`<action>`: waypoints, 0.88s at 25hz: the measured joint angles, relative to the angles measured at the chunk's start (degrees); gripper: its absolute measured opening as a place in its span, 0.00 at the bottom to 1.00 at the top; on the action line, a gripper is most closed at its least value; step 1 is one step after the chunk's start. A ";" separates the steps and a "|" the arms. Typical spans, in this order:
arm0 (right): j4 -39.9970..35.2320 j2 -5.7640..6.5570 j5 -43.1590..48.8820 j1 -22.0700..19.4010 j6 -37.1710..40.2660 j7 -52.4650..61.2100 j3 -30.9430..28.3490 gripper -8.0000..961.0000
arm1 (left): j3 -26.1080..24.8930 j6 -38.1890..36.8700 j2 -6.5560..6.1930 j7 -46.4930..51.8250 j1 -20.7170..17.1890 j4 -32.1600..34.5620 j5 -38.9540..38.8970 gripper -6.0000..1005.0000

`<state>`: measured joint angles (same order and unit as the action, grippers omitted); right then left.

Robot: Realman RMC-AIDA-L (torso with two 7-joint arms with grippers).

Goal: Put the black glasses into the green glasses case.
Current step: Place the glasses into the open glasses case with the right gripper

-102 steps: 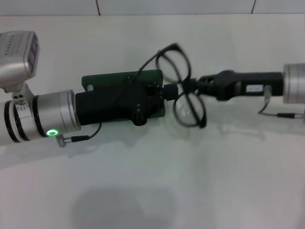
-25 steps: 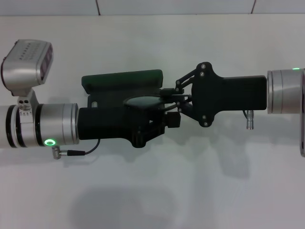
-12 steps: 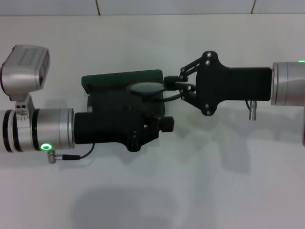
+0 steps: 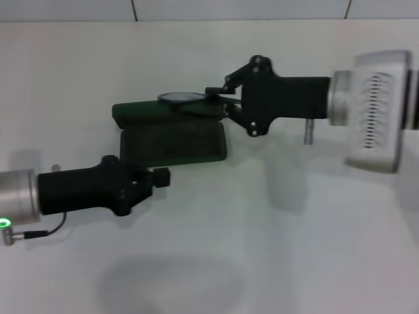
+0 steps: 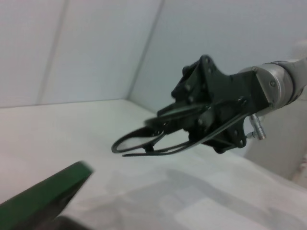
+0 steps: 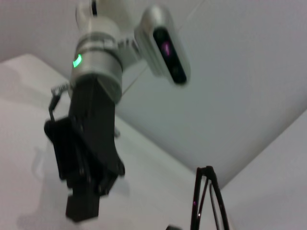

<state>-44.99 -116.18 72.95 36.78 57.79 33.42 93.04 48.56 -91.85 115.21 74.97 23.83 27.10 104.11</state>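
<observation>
Head view: one black glasses (image 4: 183, 99), one green glasses case (image 4: 171, 134).

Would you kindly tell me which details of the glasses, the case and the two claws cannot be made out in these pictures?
- Green glasses case: gold lettering not legible in the head view; the left wrist view cuts it off at a corner.
- Black glasses: the head view shows one lens; the right claw covers the rest. The right wrist view cuts them at the edge.
- Left claw: shut, but its fine details are motion-blurred.
</observation>
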 joint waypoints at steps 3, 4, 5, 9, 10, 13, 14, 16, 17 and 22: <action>0.61 0.00 0.09 2.29 -4.24 3.50 3.78 0.12 | -0.43 0.04 -0.42 0.18 -0.81 0.11 -0.07 0.02; 0.77 -0.01 0.19 2.87 -4.91 4.33 4.52 0.12 | -0.42 0.05 -0.43 0.20 -0.91 0.11 -0.07 0.02; 0.95 0.00 0.32 3.55 -5.74 5.44 5.38 0.12 | -0.42 0.05 -0.45 0.21 -1.00 0.11 -0.08 0.02; 1.34 0.02 0.76 6.41 -9.67 10.69 9.55 0.13 | -0.34 0.09 -0.48 0.24 -1.14 0.11 0.26 0.02; 1.36 0.06 0.95 7.16 -10.72 12.45 10.63 0.13 | -0.26 0.09 -0.48 0.24 -1.15 0.11 0.32 0.02; 1.26 0.18 4.22 9.25 -12.87 19.45 12.12 0.13 | -0.09 0.10 -0.47 0.26 -1.17 0.11 0.36 0.02; 1.07 0.18 6.35 9.97 -13.09 22.48 12.15 0.13 | -0.06 0.09 -0.45 0.27 -1.18 0.12 0.36 0.02; 0.58 0.18 12.37 11.47 -13.35 30.26 12.09 0.13 | -0.01 0.00 -0.44 0.27 -1.19 0.13 0.37 0.02; 0.36 0.15 14.91 12.05 -13.36 33.38 12.06 0.13 | 0.01 -0.04 -0.44 0.27 -1.20 0.14 0.38 0.02; -1.59 0.00 26.58 13.86 -12.98 47.14 11.86 0.13 | 0.04 -0.08 -0.54 0.27 -1.42 0.15 0.39 0.02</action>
<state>-46.58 -116.19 99.53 50.64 44.82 80.56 104.90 48.60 -91.93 114.67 75.23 22.41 27.25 104.51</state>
